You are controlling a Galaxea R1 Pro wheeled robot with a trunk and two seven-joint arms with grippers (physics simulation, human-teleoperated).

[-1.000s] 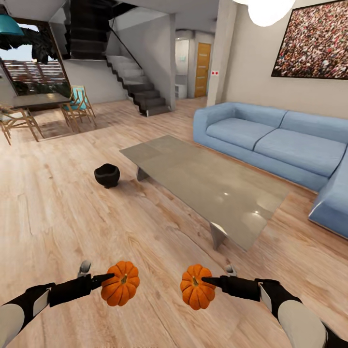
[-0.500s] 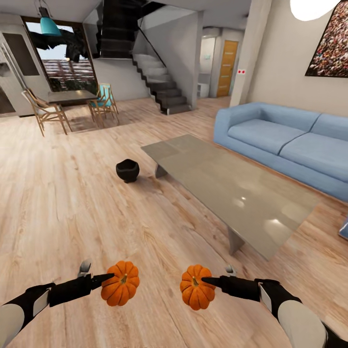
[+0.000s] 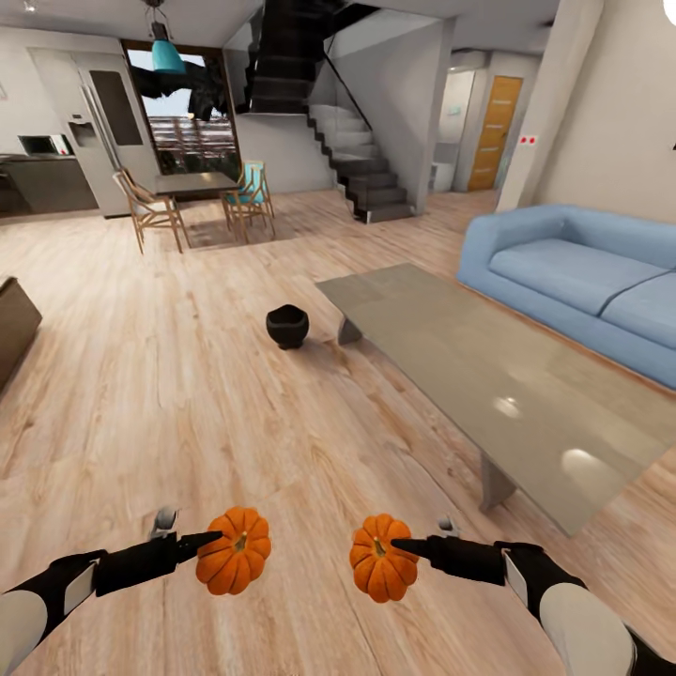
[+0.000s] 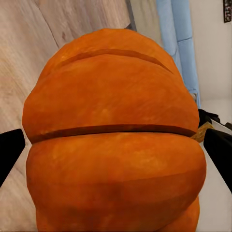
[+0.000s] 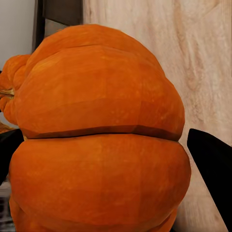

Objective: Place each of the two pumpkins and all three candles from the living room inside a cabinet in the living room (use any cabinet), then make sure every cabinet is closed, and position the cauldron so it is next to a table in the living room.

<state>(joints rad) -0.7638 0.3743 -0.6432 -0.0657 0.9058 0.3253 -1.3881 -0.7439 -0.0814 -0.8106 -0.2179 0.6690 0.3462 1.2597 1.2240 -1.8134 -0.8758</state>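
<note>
- Orange and ribbed, two pumpkins hang low in the head view, side by side above the wood floor (image 3: 141,394) and clear of each other.
- Left gripper (image 3: 208,543) is clamped on the left pumpkin (image 3: 234,550), a dark finger (image 4: 9,152) at either flank in the left wrist view.
- Right gripper (image 3: 402,547) grips the right pumpkin (image 3: 382,557) the same way, with a black finger (image 5: 212,169) at either edge in the right wrist view; how far each finger presses into the rind is hard to judge.
- Beyond the hands lies bare plank floor.
- Farther out, the black cauldron (image 3: 287,326) sits upright on the floor, just beside the far left corner of the grey coffee table (image 3: 488,376) but apart from it.
- Right of the table stands a blue sofa (image 3: 582,282).
- At the left edge a dark brown furniture end (image 3: 14,329) shows, too cropped to identify with certainty.
- Far back are a dining table with chairs (image 3: 192,202), a staircase (image 3: 361,160), a fridge (image 3: 99,131) and an orange door (image 3: 495,131).
</note>
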